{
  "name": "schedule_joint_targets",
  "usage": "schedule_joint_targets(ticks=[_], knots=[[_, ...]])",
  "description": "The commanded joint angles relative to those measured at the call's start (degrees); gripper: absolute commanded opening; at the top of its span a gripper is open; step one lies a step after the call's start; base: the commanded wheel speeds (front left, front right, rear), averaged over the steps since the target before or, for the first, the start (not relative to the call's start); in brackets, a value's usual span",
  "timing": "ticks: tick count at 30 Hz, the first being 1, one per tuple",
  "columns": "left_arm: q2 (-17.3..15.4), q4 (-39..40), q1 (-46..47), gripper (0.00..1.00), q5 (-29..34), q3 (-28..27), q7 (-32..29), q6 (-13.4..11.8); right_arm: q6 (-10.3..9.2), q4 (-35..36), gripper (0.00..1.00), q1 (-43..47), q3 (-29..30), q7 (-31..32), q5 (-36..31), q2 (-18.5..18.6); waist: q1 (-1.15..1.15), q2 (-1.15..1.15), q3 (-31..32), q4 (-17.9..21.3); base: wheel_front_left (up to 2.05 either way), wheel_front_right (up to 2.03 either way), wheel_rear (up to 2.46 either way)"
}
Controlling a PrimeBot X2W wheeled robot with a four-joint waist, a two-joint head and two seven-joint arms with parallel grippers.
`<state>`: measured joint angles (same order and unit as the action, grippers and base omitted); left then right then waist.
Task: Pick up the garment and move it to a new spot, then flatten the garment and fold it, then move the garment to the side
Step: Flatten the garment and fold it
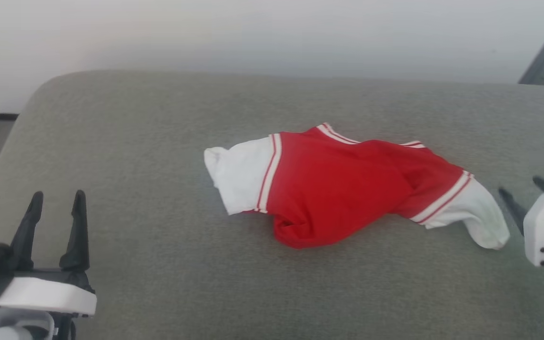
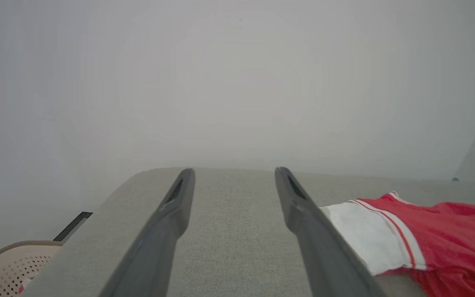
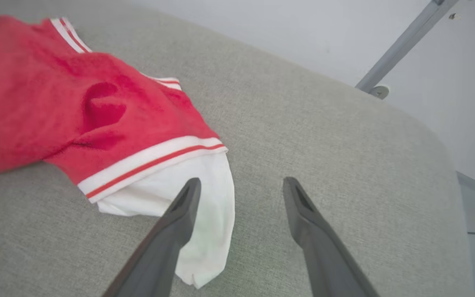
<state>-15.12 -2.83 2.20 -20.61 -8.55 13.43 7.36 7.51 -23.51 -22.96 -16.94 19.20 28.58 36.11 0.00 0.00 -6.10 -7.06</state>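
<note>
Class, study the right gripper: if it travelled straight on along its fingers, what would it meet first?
Most likely the grey cushion: the open right gripper angles down at bare fabric just beside the white sleeve of the garment. One finger might graze that sleeve; depth is unclear.

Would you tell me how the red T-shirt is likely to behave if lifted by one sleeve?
Probably floppy: the T-shirt lies crumpled in soft folds, so it would drape. Likely light, as its white sleeve lies limp and thin.
</note>
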Motion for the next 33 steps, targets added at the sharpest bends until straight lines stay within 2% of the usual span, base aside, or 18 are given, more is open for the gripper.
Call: schedule_joint_targets(ticks=[1, 7, 8, 13, 18, 21, 25, 33], knots=[[-2.0, 1.1, 0.6, 1.0, -0.8, 1.2, -1.6, 0.1, -0.04, 2.1, 1.0, 0.8, 2.4, -3.2, -2.2, -1.7, 0.0, 0.0, 0.5, 2.1, 0.0, 0.0, 0.0], [-7.7, 3.3, 4.2, 1.0, -4.8, 6.3, -9.5, 0.1, -0.04, 7.1, 1.0, 2.7, 12.6, -12.6, -11.1, -8.8, 0.0, 0.0, -0.2, 5.6, 0.0, 0.0, 0.0], [-7.7, 3.3, 4.2, 1.0, -4.8, 6.3, -9.5, 0.1, -0.04, 7.1, 1.0, 2.7, 12.6, -12.6, -11.1, -8.8, 0.0, 0.0, -0.2, 5.6, 0.0, 0.0, 0.0], [-13.6, 2.1, 9.7, 1.0, -9.5, 11.2, -18.6, 0.1, -0.06, 12.4, 1.0, 4.5, 21.2, -18.6, -19.8, -17.3, 0.0, 0.0, -1.9, 8.3, 0.0, 0.0, 0.0], [-18.4, -0.7, 17.2, 1.0, -14.5, 16.1, -27.4, 0.1, -0.06, 17.0, 1.0, 5.7, 25.9, -23.0, -26.0, -24.8, 0.0, 0.0, -3.9, 10.7, 0.0, 0.0, 0.0], [-20.5, -3.6, 22.4, 1.0, -17.4, 18.7, -32.3, 0.1, -0.06, 18.3, 1.0, 6.0, 27.5, -24.9, -28.3, -28.0, 0.0, 0.0, -5.2, 11.9, 0.0, 0.0, 0.0], [-21.8, -8.5, 30.0, 1.0, -20.3, 22.7, -39.3, 0.1, -0.06, 18.6, 1.0, 5.9, 27.7, -25.9, -30.0, -30.3, 0.0, 0.0, -7.2, 12.8, 0.0, 0.0, 0.0], [-20.2, -20.6, 42.0, 1.0, -21.1, 29.3, -53.5, -0.4, -0.06, 17.7, 1.0, 4.2, 27.0, -26.4, -30.4, -31.8, 0.0, 0.0, -10.9, 14.1, 0.0, 0.0, 0.0]])
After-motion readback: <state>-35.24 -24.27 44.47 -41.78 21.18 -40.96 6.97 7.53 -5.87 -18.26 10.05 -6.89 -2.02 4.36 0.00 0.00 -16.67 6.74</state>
